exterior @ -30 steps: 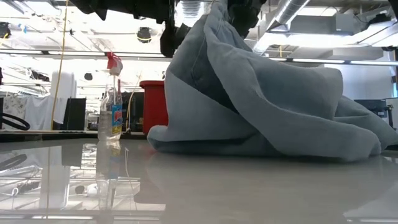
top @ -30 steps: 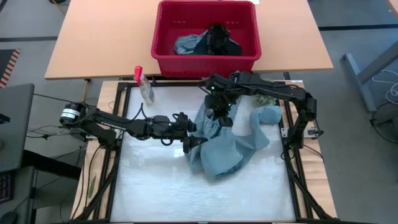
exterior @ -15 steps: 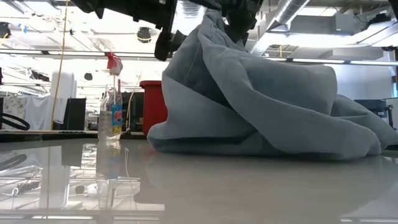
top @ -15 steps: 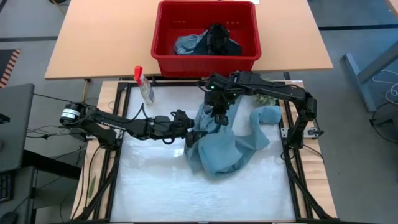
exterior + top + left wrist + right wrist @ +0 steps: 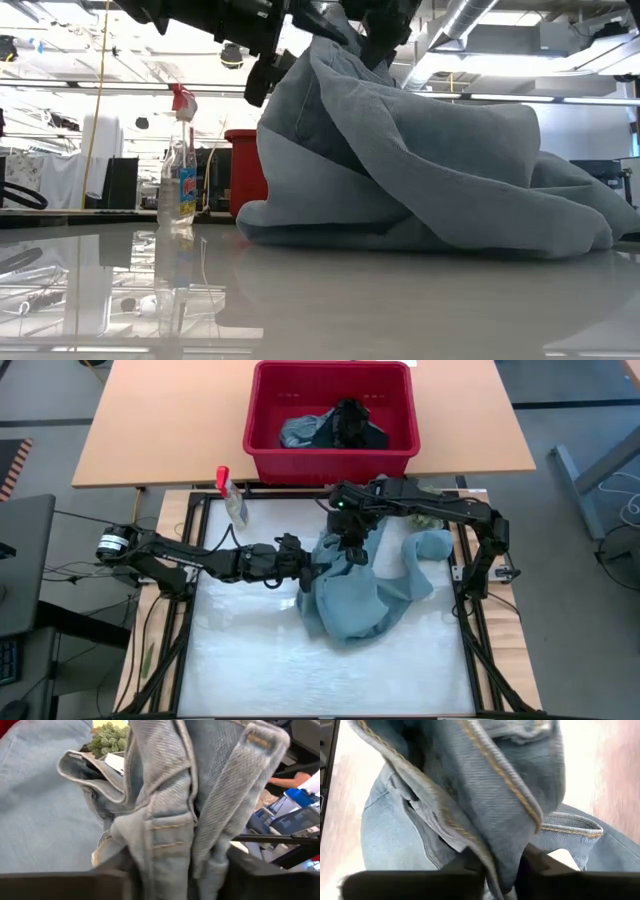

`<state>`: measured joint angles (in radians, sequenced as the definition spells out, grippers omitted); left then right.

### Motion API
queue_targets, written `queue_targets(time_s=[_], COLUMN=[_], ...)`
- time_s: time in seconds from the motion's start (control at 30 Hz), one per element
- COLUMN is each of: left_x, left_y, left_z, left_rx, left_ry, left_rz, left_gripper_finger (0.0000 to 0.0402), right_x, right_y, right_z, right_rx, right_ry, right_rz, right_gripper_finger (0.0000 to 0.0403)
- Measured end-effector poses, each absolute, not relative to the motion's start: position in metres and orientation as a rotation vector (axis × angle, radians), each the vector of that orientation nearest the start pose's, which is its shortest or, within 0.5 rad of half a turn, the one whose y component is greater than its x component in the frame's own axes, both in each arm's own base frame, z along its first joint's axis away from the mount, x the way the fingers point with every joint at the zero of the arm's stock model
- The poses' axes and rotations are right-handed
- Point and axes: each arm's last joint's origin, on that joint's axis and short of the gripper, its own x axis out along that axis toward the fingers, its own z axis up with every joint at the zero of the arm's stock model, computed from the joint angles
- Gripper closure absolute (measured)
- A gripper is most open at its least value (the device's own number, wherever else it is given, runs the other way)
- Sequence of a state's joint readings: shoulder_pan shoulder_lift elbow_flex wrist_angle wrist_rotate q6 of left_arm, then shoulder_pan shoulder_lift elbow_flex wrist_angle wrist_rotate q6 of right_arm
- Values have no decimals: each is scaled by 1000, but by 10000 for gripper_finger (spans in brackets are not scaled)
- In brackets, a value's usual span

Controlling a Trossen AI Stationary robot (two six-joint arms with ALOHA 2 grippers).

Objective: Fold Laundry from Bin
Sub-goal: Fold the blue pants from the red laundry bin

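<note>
1. Right gripper (image 5: 350,543) is seen pinched onto the pale denim garment (image 5: 365,585), a fold of cloth wedged between its fingers (image 5: 470,865) in the right wrist view; the garment is lifted at that point near the middle of the white work table (image 5: 260,660).
2. Left gripper (image 5: 312,572) is pressed into the same garment's left edge, and a belt-looped waistband is caught between its dark fingers (image 5: 250,875) with the jaws only partly apart.
3. From above, the garment is shown draped from the right gripper and spread over the table's right half, while more laundry (image 5: 335,428), grey-blue and black, is left in the red bin (image 5: 330,460) on the wooden table behind.
4. Only the low view shows the cloth hoisted into a peak, its lower folds resting on the table.
5. The left wrist view reveals a fuzzy green ball (image 5: 107,736) beyond the cloth, plus a small white tag inside the waistband.
6. A spray bottle (image 5: 179,170) with a red top is stood left of the garment; its label cannot be read.
</note>
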<state>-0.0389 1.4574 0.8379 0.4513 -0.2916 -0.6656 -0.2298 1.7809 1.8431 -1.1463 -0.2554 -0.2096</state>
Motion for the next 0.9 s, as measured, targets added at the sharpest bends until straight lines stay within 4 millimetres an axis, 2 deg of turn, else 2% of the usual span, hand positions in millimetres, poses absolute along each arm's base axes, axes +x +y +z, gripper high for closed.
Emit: queue_targets(time_s=[0.13, 0.17, 0.27, 0.4, 0.57, 0.67, 0.8, 0.9], left_x=[319, 319, 319, 316, 304, 290, 269, 257], left_y=[-4, -5, -6, -6, -8, -9, -13, -20], left_z=[256, 256, 256, 262, 289, 311, 330, 340], left_rx=[-605, -599, -592, -596, -544, -492, -451, -411], left_ry=[82, 83, 82, 62, -11, -67, -82, -89], left_rz=[292, 292, 296, 283, 248, 226, 190, 138], left_gripper_finger=[355, 375, 383, 385, 386, 387, 387, 386], right_x=[353, 352, 348, 336, 308, 285, 257, 250], right_y=[-76, -76, -74, -72, -73, -74, -80, -87], right_z=[352, 352, 357, 383, 420, 431, 444, 442], right_rx=[72, 73, 58, 58, 101, 127, 113, 151], right_ry=[1042, 1046, 1070, 1075, 1106, 1096, 925, 720], right_rz=[132, 132, 155, 155, 127, 99, 35, 67], right_gripper_finger=[224, 200, 138, 85, 67, 72, 78, 80])
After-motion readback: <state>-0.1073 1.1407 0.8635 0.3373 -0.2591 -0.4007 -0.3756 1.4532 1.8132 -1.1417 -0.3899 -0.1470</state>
